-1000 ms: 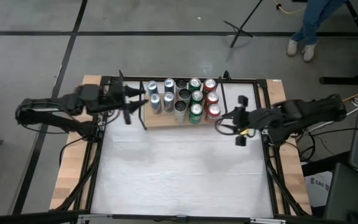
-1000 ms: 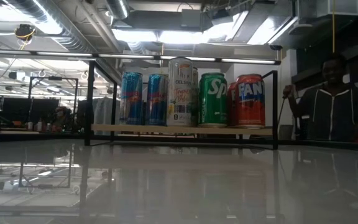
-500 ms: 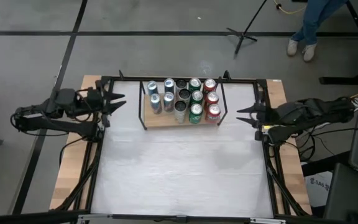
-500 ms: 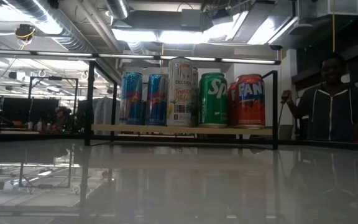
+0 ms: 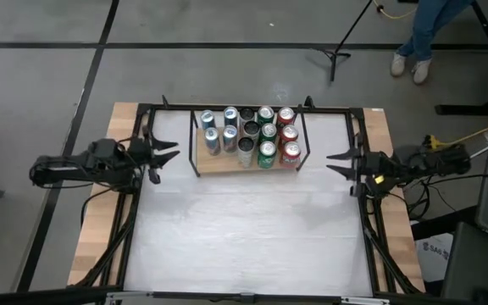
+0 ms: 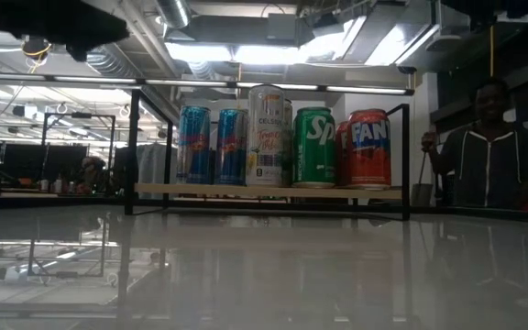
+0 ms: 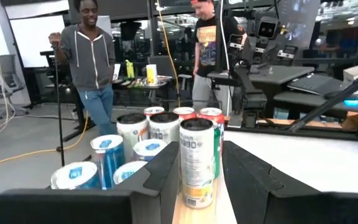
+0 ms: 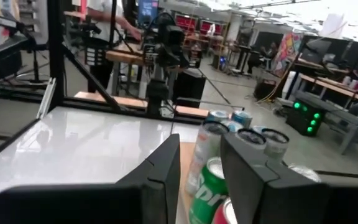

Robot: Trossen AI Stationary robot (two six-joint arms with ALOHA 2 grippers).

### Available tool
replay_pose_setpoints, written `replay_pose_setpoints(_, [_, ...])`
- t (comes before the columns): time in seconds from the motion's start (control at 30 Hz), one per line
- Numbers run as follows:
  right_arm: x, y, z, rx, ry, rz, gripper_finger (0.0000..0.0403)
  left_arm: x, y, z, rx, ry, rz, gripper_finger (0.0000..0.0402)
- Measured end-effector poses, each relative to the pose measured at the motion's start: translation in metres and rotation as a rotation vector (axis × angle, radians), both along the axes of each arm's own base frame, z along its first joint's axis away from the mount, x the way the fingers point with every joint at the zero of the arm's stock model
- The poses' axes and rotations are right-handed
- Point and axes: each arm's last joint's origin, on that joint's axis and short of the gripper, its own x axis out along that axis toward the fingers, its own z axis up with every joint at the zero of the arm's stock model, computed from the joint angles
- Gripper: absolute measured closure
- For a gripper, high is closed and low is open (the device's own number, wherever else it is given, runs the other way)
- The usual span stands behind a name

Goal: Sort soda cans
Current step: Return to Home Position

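The soda cans [image 5: 248,135] stand upright in rows on a wooden board [image 5: 227,163] at the table's far middle: blue-and-silver at the left [image 6: 211,145], silver and black in the middle, green [image 6: 313,147], then red at the right [image 6: 368,148]. My left gripper [image 5: 174,152] is at the table's left side, partly open, level, pointing toward the cans with nothing in it. My right gripper [image 5: 329,161] is at the table's right side, partly open, level and also facing the cans. In the left wrist view a tall silver can [image 7: 196,158] shows beyond the fingers.
A black metal frame [image 5: 195,152] stands around the board. The white tabletop [image 5: 244,229] lies in front of it. A person [image 6: 489,147] stands beyond the table at the right, two people [image 7: 92,56] show in the left wrist view, and a stand [image 5: 333,47] is on the floor behind.
Both grippers have drawn back from the cans, the left sinking toward the table's left edge, the right toward its right edge. The right one has tipped up from slanting down to level. Both have partly shut on nothing. The cans have stayed in place.
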Motion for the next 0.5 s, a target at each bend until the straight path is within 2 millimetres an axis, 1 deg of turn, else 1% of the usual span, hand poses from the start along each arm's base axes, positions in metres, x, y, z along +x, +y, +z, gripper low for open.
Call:
replay_pose_setpoints(0.13, [-0.002,0.0,-0.016,0.003,0.011,0.017,0.0299,0.003,0.0,-0.016,0.001,0.013,0.001,0.0289])
replay_pose_setpoints(0.33, [-0.001,0.0,-0.034,0.026,0.028,0.016,0.0299,0.006,0.0,-0.033,-0.006,0.007,0.007,0.0289])
replay_pose_setpoints(0.5, [0.006,0.002,-0.048,0.036,-0.031,0.017,0.0299,0.01,0.001,-0.045,-0.003,-0.021,0.012,0.0289])
